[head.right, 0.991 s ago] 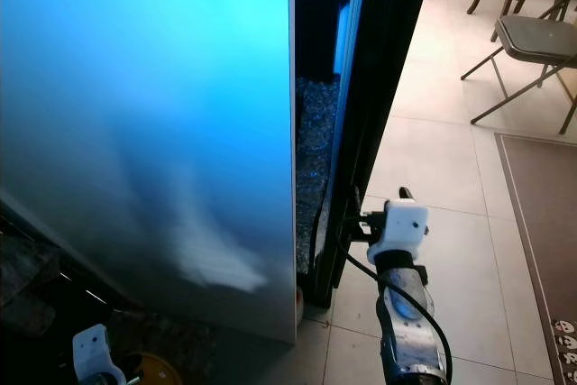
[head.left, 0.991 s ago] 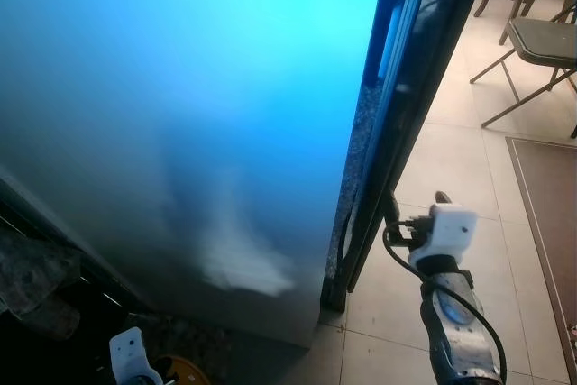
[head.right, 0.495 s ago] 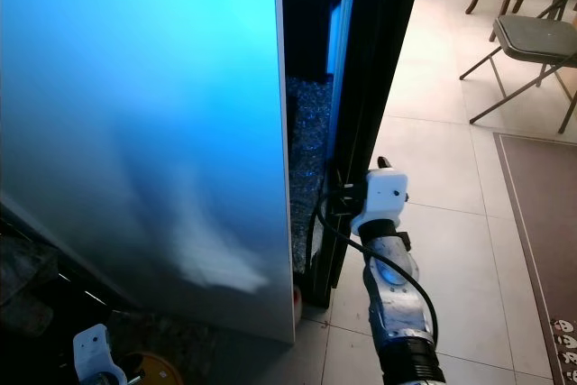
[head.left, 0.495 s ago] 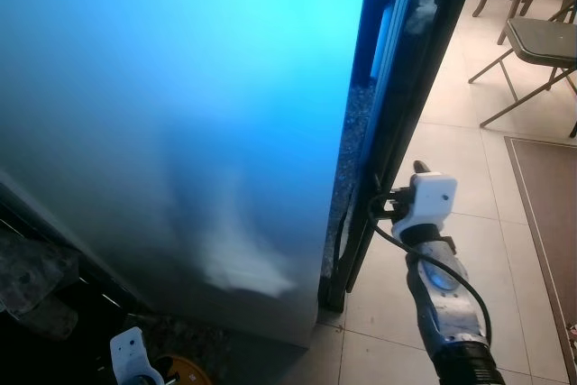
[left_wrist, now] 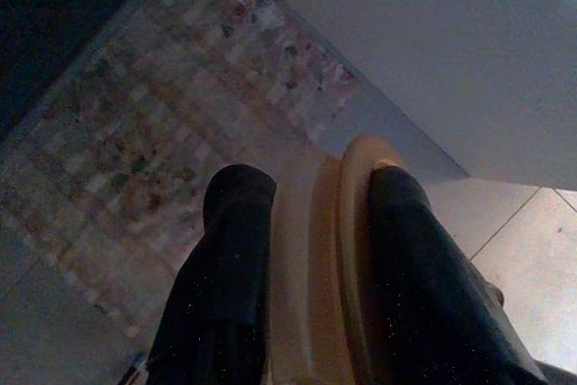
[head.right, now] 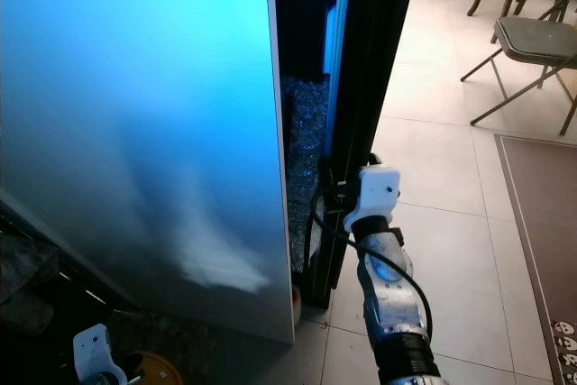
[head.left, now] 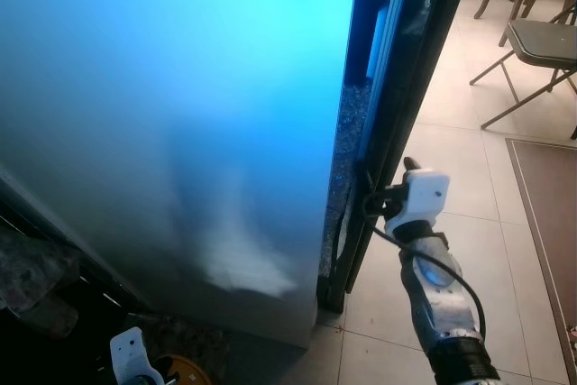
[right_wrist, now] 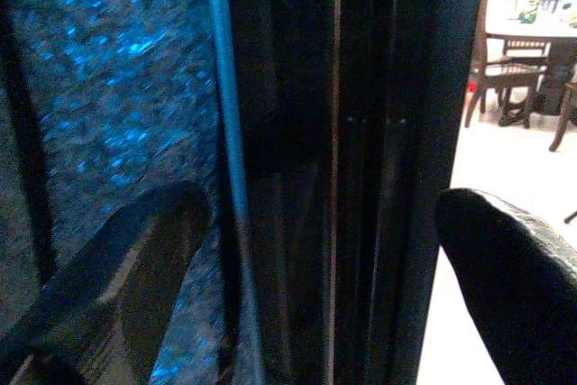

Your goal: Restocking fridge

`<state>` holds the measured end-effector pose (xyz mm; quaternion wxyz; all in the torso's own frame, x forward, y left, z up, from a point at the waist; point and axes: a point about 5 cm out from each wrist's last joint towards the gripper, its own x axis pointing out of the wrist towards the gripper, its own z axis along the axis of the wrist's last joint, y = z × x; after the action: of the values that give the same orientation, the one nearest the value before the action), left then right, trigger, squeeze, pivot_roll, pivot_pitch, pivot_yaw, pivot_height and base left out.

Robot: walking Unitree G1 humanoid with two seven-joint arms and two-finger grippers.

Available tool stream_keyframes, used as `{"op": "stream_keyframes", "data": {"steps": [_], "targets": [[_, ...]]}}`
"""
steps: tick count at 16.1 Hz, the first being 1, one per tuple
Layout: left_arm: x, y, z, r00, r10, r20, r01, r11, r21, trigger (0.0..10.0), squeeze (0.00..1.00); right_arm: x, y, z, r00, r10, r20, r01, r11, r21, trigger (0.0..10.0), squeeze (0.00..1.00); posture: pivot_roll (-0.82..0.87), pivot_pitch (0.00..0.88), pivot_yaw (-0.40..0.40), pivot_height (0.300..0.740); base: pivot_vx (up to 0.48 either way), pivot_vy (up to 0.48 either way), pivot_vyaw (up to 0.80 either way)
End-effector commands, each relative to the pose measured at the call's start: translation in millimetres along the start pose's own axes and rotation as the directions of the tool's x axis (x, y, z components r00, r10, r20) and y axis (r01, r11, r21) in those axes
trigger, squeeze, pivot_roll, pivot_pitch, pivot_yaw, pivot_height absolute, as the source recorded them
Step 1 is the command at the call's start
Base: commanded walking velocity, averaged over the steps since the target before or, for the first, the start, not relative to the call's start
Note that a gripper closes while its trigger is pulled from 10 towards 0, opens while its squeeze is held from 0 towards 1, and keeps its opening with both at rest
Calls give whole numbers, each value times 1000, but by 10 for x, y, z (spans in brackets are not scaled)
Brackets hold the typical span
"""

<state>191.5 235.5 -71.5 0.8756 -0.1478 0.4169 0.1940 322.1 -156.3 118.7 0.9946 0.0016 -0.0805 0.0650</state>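
At the fridge door's edge, right gripper reaching to pull

Its jaws stand wide, astride the dark door edge beside the steel fridge side, likely to swing it open for restocking. Low down, the left gripper has its jaws clamped on a yellowish container, kept ready to load
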Motion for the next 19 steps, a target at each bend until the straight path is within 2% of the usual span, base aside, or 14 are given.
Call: {"op": "stream_keyframes", "data": {"steps": [1,7,19], "targets": [[-1,13,-14,1000,11,-9,-11,1000,-3,10000,0,21,-23,19,1000,-13,10,13,1000,0,10000,0,-37,50,102,740,0,0,0],[-3,15,-26,1000,11,-11,-11,1000,-3,10000,0,39,-66,27,999,-38,11,38,999,8,10000,0,-35,48,101,740,0,0,0],[-6,26,-36,1000,14,-13,-14,1000,-13,10000,0,201,-126,69,1000,-28,10,28,1000,-1,10000,0,-23,36,97,740,0,0,0]]}}
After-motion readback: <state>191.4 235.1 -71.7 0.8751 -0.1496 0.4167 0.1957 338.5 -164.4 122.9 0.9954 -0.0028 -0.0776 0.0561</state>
